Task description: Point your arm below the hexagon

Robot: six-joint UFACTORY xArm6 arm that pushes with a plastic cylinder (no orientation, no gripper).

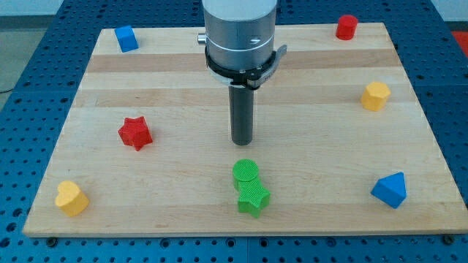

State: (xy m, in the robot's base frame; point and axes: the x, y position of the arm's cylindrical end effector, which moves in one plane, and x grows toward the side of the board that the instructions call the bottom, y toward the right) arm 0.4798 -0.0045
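The yellow hexagon block (375, 96) sits near the board's right edge, in the upper half of the view. My tip (242, 142) is at the middle of the board, far to the left of the hexagon and a little lower in the view. The tip stands just beyond the green cylinder (246, 173), with a small gap between them. It touches no block.
A green star (253, 198) touches the green cylinder from below. A red star (135, 133) is at the left, a yellow heart (71, 198) at bottom left, a blue cube (126, 38) at top left, a red cylinder (346, 27) at top right, and a blue triangular block (390, 190) at bottom right. The wooden board (168, 88) lies on a blue perforated table.
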